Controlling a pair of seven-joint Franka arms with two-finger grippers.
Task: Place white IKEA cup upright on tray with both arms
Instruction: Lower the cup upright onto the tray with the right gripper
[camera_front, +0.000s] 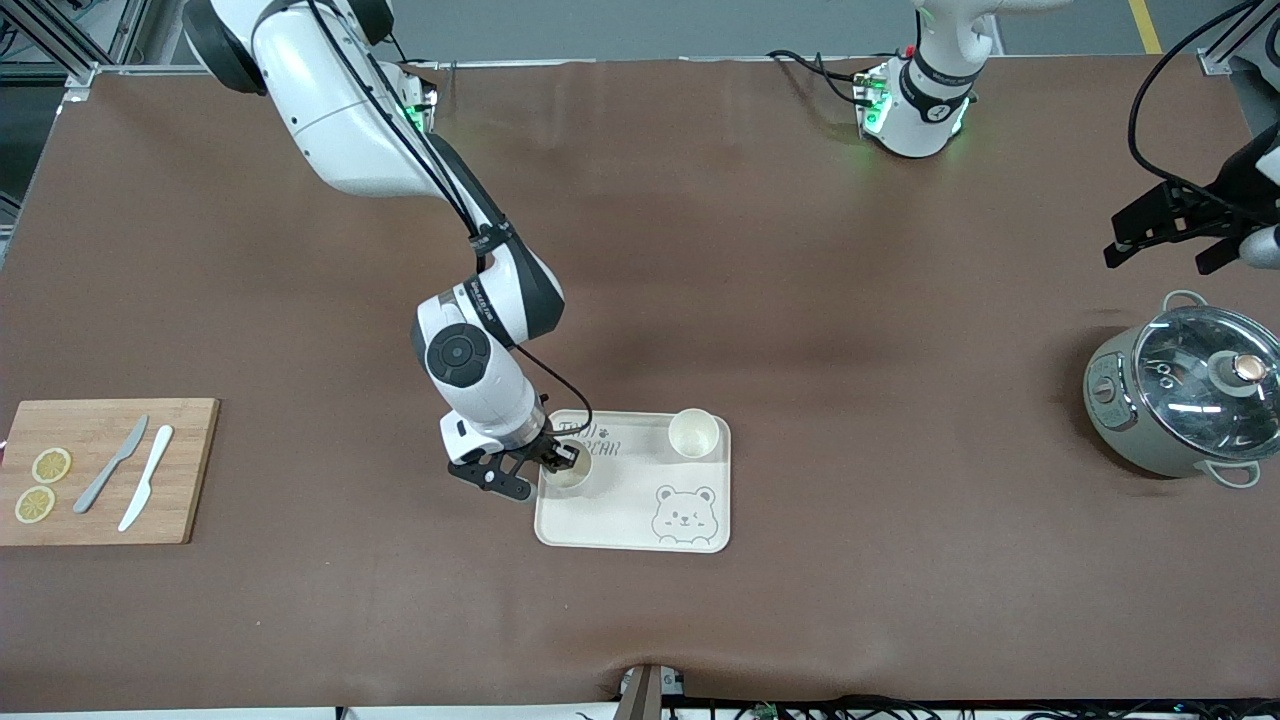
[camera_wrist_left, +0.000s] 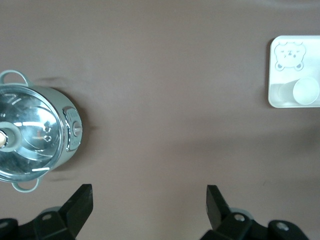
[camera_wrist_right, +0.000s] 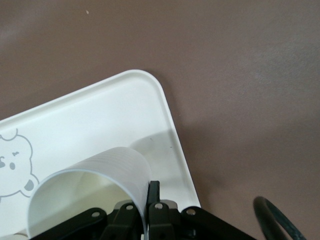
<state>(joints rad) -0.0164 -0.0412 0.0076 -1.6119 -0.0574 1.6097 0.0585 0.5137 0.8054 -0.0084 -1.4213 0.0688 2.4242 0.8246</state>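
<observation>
Right gripper (camera_front: 553, 462) pinches a white cup's rim on the tray (camera_front: 620, 525).

Its jaws are clamped on the wall of the white cup (camera_front: 567, 470), which stands upright on the tray's end toward the right arm (the bear-face drawing is nearer the front camera than it). A second white cup (camera_front: 693, 433) stands upright on the tray, farther from the camera than the bear. The left gripper (camera_front: 1170, 228) waits with jaws spread wide and empty, over bare tabletop (camera_front: 800, 300) beside the lidded pot (camera_front: 1185, 395), well apart from the tray.
</observation>
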